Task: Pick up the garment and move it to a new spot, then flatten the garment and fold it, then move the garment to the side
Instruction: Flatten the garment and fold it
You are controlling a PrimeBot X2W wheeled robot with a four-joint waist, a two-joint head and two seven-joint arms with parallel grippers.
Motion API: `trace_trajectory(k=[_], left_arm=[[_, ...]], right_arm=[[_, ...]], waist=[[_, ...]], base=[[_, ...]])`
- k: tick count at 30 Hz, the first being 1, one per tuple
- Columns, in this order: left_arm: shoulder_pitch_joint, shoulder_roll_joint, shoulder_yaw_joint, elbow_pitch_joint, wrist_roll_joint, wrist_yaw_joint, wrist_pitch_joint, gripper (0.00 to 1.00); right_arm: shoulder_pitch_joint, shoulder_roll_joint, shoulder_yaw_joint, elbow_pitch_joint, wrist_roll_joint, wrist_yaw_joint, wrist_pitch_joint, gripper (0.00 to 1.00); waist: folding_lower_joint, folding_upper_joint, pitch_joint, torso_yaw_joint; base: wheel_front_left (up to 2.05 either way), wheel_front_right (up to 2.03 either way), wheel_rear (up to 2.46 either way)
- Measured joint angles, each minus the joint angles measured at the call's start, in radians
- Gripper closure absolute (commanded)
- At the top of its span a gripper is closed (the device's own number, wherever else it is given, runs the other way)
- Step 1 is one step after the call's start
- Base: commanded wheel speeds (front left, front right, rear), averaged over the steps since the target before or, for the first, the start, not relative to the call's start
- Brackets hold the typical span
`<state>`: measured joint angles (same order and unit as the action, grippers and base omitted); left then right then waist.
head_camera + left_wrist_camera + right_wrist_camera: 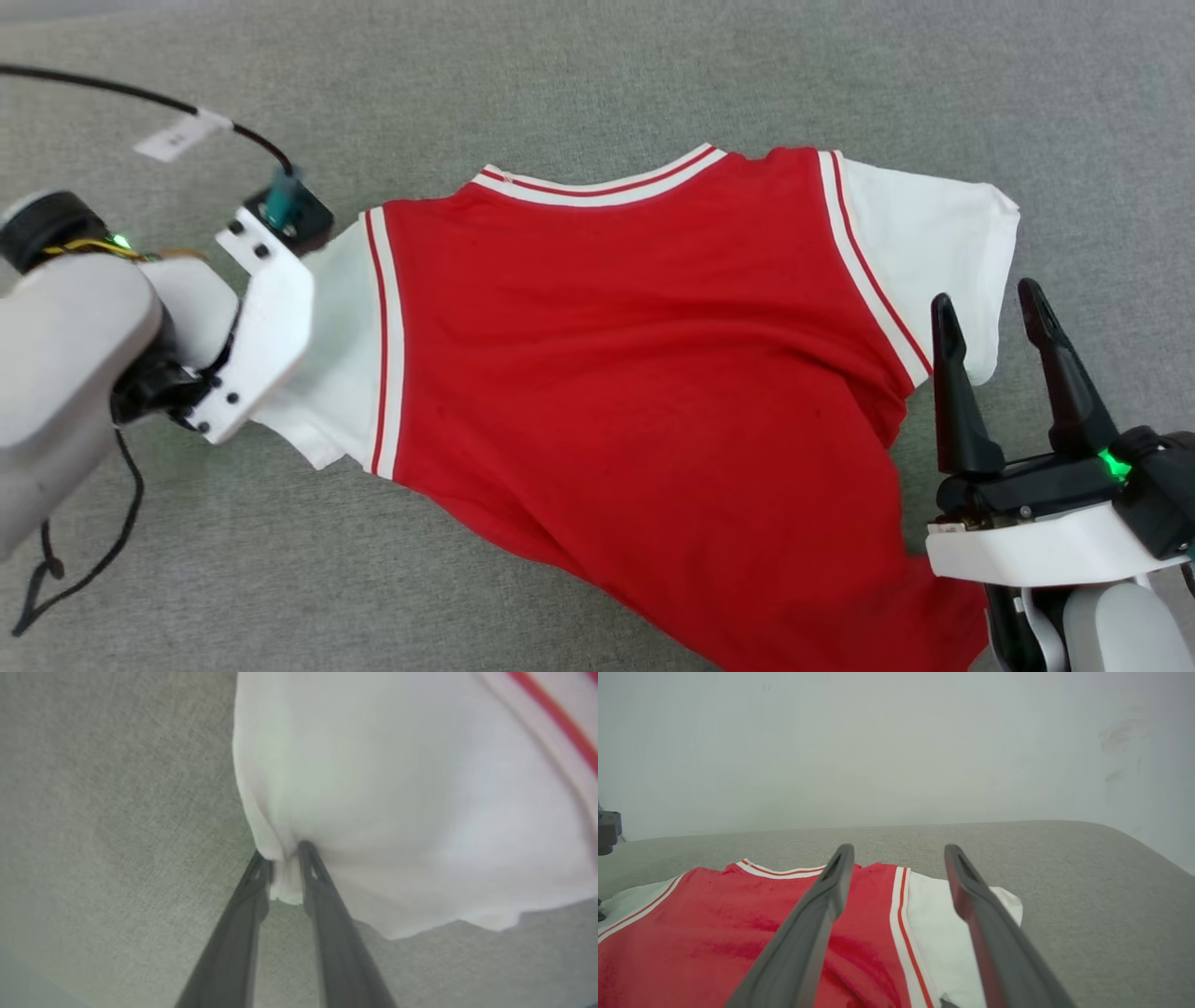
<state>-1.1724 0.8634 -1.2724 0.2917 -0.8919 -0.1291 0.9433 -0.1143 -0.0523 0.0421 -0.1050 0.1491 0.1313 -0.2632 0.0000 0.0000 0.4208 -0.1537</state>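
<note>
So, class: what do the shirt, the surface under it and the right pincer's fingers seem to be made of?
The garment: soft matte knit fabric, probably cotton or a blend; it wrinkles and drapes. The surface: grey-green woven upholstery cloth, going by its fine grain. The right pincer's fingers: dark, smooth, matte, likely moulded plastic or rubber.

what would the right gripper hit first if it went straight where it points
Probably the garment: its white sleeve lies just ahead of the open right gripper. Height is unclear, so it may pass over to the grey surface beyond.
</note>
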Motion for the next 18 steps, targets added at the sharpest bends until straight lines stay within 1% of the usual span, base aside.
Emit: trace_trajectory(k=[6,8,11,13,15,18], left_arm=[[0.011,-0.001,-0.009,-0.011,-0.015,0.0,-0.078,1.0],[0.011,0.003,-0.009,-0.032,-0.01,0.0,-0.1,1.0],[0.011,0.009,-0.008,-0.053,-0.019,0.0,-0.138,1.0],[0.011,0.01,-0.006,-0.064,-0.019,0.0,-0.158,1.0],[0.011,0.01,-0.004,-0.072,-0.021,0.0,-0.174,1.0],[0.011,0.01,-0.003,-0.078,-0.022,0.0,-0.187,1.0]], right_arm=[[-0.009,-0.001,-0.041,-0.011,-0.028,0.0,0.0,0.0],[-0.028,-0.019,-0.06,-0.017,-0.038,0.0,0.0,0.0],[-0.089,-0.085,-0.104,-0.023,-0.044,0.0,0.0,0.0],[-0.125,-0.143,-0.121,-0.022,-0.052,0.0,0.018,0.0],[-0.173,-0.196,-0.137,-0.03,-0.053,0.0,0.07,0.0],[-0.258,-0.296,-0.131,-0.016,-0.008,0.0,0.22,0.0]], waist=[[0.0,0.0,-0.048,0.017],[0.0,0.0,-0.07,0.024],[0.0,0.0,-0.101,0.035],[0.0,0.0,-0.119,0.044],[-0.0001,0.0,-0.131,0.056],[0.0,0.0,-0.14,0.072]], base=[[0.0,0.0,0.0],[0.0,0.0,0.0],[0.0,0.0,0.0],[0.0,0.0,0.0],[0.0,0.0,0.0],[0.0,0.0,0.0]])
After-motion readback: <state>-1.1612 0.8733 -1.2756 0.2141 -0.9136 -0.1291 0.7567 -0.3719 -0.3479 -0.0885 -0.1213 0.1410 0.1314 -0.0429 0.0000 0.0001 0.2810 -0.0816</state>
